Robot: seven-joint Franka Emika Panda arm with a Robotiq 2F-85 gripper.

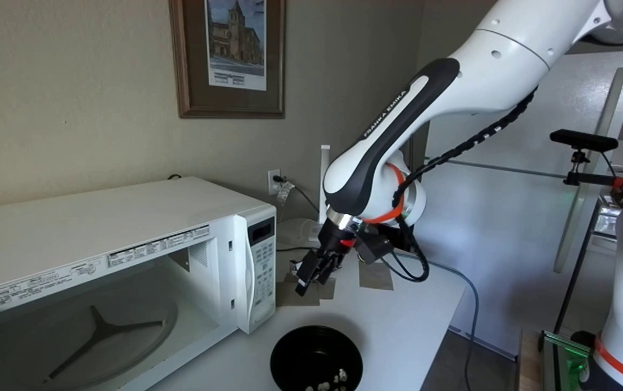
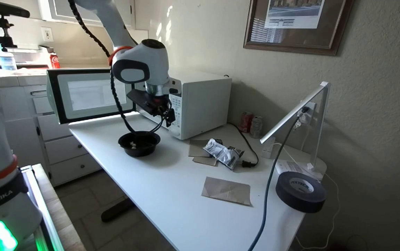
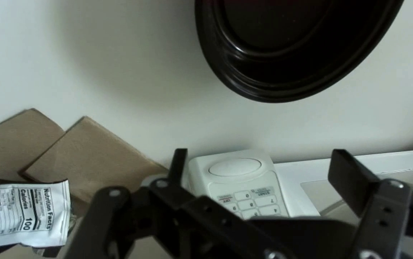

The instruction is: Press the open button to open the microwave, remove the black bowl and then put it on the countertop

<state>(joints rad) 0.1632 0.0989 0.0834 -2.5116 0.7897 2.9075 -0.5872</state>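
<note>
Bowl (image 1: 311,353): spotted right up front, out of the microwave (image 1: 116,217) and set upright on the desk (image 1: 393,326), near the microwave's panel end; a strip of desk is shown between the two in the wrist view.
Pale bits (image 1: 342,374): a small scatter, caught down inside the bowl, off to one side.
Microwave: wide open here, a three-armed support (image 1: 105,329) laid bare on its floor.
Door (image 2: 95,94): swung well outward, as caught in an exterior view.
Control panel (image 1: 264,271): topped by a small dark display (image 1: 261,232); number keys (image 3: 246,205) and a big oval button (image 3: 234,167) are picked out in the wrist view.
Jaws: spread apart, held up over the desk and angled down beside the control panel, clear of the bowl; in the wrist view the oval button is framed in the gap.
Cards (image 2: 227,190): brown, laid flat on the desk, two overlapped near the microwave and one set apart.
Wrapper (image 2: 221,153): silvery and crumpled, draped partly over the cards, "Nutrition Facts" printed across it.
Cans (image 2: 245,122): a red one and a silver one, stood side by side near the wall (image 2: 377,104).
Picture (image 1: 237,43): framed and hung on that wall, a towered building shown.
</note>
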